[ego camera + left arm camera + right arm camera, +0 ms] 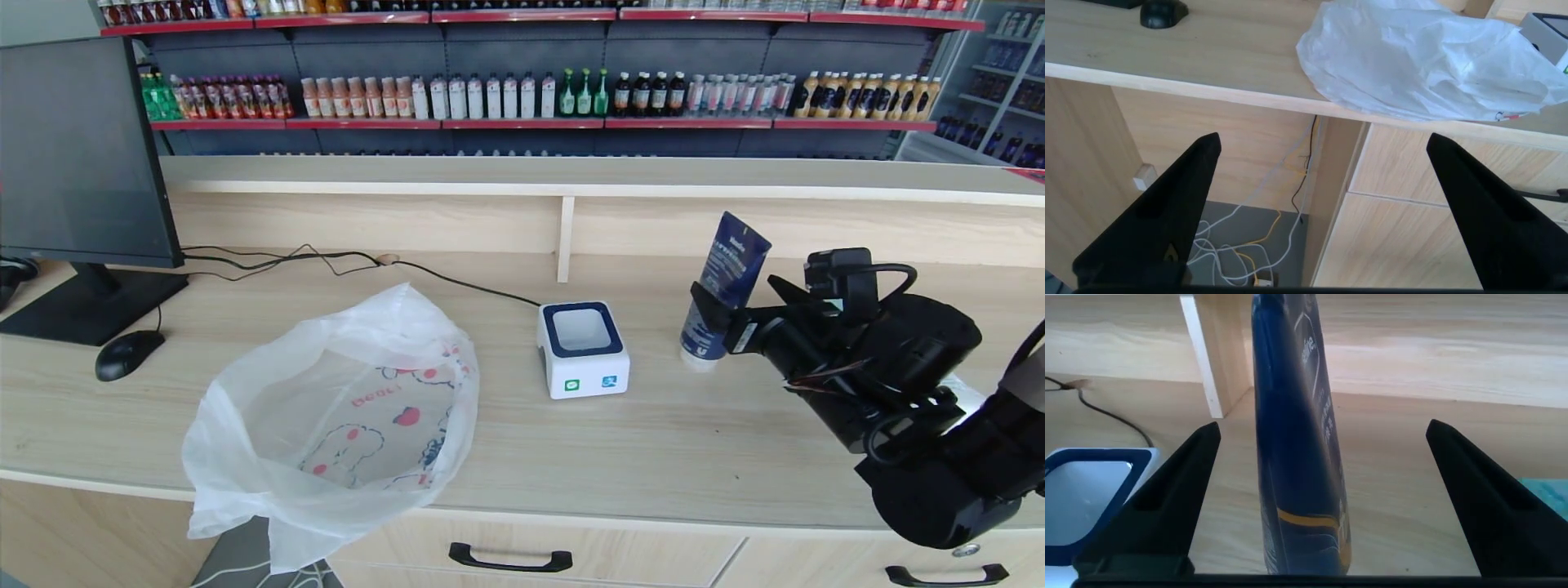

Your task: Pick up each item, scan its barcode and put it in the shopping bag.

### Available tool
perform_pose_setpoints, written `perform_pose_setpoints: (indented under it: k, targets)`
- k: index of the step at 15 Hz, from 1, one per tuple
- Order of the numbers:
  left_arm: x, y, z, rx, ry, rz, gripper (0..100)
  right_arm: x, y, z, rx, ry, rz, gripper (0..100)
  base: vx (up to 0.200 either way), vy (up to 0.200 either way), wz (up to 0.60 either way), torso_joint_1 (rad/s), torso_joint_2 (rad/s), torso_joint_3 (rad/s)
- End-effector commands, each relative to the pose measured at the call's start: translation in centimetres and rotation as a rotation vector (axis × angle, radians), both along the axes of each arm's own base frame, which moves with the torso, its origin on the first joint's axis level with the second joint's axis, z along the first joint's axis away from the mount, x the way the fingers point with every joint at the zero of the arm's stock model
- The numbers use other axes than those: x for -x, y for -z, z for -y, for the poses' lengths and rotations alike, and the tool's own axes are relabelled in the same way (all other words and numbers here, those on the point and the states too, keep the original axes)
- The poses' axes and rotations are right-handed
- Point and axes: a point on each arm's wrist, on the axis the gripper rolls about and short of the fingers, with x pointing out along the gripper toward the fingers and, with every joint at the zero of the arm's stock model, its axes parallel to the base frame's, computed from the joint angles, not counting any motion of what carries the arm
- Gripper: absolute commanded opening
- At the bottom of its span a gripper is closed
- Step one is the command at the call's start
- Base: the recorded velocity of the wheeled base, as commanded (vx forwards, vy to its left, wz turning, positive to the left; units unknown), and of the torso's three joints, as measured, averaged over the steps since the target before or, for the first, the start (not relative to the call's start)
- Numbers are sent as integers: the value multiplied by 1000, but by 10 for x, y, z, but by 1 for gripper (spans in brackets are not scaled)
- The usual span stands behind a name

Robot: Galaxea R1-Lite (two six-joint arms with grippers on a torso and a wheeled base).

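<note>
A dark blue tube [735, 253] stands upright on its white cap on the wooden counter [653, 441], right of the white barcode scanner [583, 349]. My right gripper [735, 304] is open, with its fingers on either side of the tube and well apart from it; in the right wrist view the tube [1298, 457] rises between the spread fingers of my right gripper [1323, 429]. The scanner [1086, 494] lies off to one side. A translucent shopping bag [343, 416] lies open at the counter's front left. My left gripper [1323, 143] is open and empty, below the counter edge near the bag [1421, 57].
A monitor [82, 155] and a black mouse [128, 354] occupy the counter's left end, with cables [326, 260] trailing to the scanner. A raised ledge with a vertical divider [565, 237] runs along the back. Drawers with black handles [510, 559] sit under the counter.
</note>
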Motion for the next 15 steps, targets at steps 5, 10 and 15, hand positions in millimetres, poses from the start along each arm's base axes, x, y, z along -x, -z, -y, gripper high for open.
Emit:
perform_pose_setpoints:
  k: [5,10,15]
  targets:
    - [0,0,0,0,0,1,100,-19,27,-5,-17,-6,-66,100,0,0,0,0,0,0]
    - [0,0,0,0,-2,1,100,-23,24,-8,-27,-10,-47,100,0,0,0,0,0,0]
    - [0,0,0,0,-2,1,100,-23,23,-7,-40,-9,-45,100,0,0,0,0,0,0]
